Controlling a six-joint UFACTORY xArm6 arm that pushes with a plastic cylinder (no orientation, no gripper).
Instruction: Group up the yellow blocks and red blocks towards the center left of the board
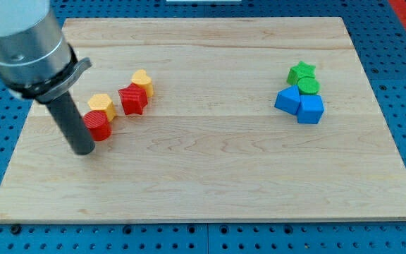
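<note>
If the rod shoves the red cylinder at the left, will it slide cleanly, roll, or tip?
The red cylinder stands on its flat end, so it probably slides rather than rolls. It looks squat, so tipping seems unlikely. My tip touches its left side and the yellow block abuts it, so that may move too.

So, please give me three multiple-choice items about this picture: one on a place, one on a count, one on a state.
1. Where is my tip?
A. beside the red cylinder, on its left in the view
B. among the blue blocks
C. at the board's top right corner

2. How many green blocks are there?
A. one
B. two
C. four

3. How do the red star and the yellow block above it stand?
A. far apart
B. stacked
C. close together, seemingly touching

Answers:
1 A, the rod ends next to that cylinder.
2 B, a green star and a green cylinder.
3 C, no gap shows between them.
</note>
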